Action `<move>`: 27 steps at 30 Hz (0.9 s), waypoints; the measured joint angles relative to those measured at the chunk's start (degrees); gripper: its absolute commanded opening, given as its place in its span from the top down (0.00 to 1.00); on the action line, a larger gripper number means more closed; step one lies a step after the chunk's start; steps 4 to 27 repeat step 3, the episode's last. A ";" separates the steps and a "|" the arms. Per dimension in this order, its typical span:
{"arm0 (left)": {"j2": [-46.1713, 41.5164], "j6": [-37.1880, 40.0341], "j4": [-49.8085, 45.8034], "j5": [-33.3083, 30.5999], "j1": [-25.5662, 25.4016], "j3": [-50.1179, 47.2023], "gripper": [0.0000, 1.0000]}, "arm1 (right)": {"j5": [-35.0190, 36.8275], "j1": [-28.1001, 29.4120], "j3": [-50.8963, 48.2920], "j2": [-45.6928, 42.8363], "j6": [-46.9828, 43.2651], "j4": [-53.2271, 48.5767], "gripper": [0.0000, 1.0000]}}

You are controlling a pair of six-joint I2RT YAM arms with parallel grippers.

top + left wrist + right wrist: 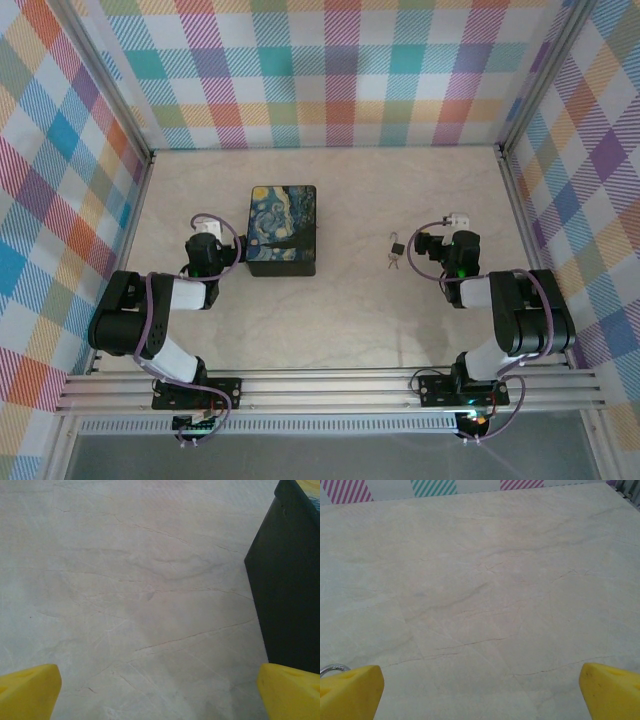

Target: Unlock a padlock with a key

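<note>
The surface point(330, 320) is a pale beige slab with a marbled, fine-cracked pattern. Plaid-printed walls point(330, 70) in many colours enclose it on the left, far and right sides. An aluminium rail point(330, 390) runs along the near edge and carries both arm bases.

A black box point(282, 232) with a blue-and-yellow painted lid stands left of centre on the surface. The left claw point(160, 692) sits just beside the box's left wall. In the left wrist view this dark wall stands just beyond the right-hand yellow fingertip point(290, 692).

The padlock point(397, 246) lies right of centre, well apart from the box and near the right claw point(480, 690), on that claw's left side. The key point(392, 263) lies just beside the padlock on its near side. Whether the two touch cannot be told at this size.

Both claws are released, with jaws spread wide over bare surface. Neither claw holds anything.

In the right wrist view a thin metal loop point(332, 668) shows at the tip of the left-hand yellow finger point(350, 692). Contact between them cannot be told.
</note>
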 measured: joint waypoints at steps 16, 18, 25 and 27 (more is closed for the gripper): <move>0.00 0.02 0.00 0.46 0.11 0.00 0.00 | 0.00 0.00 0.00 0.00 0.00 0.00 0.00; 0.00 0.02 0.00 0.46 0.11 0.00 0.00 | 0.00 0.00 0.00 0.00 0.00 0.00 0.00; 0.00 0.02 0.00 0.46 0.11 0.00 0.00 | 0.00 0.00 0.00 0.00 0.00 0.00 0.00; 0.00 0.02 0.00 0.46 0.11 0.00 0.00 | 0.00 0.00 0.00 0.00 0.00 0.00 0.00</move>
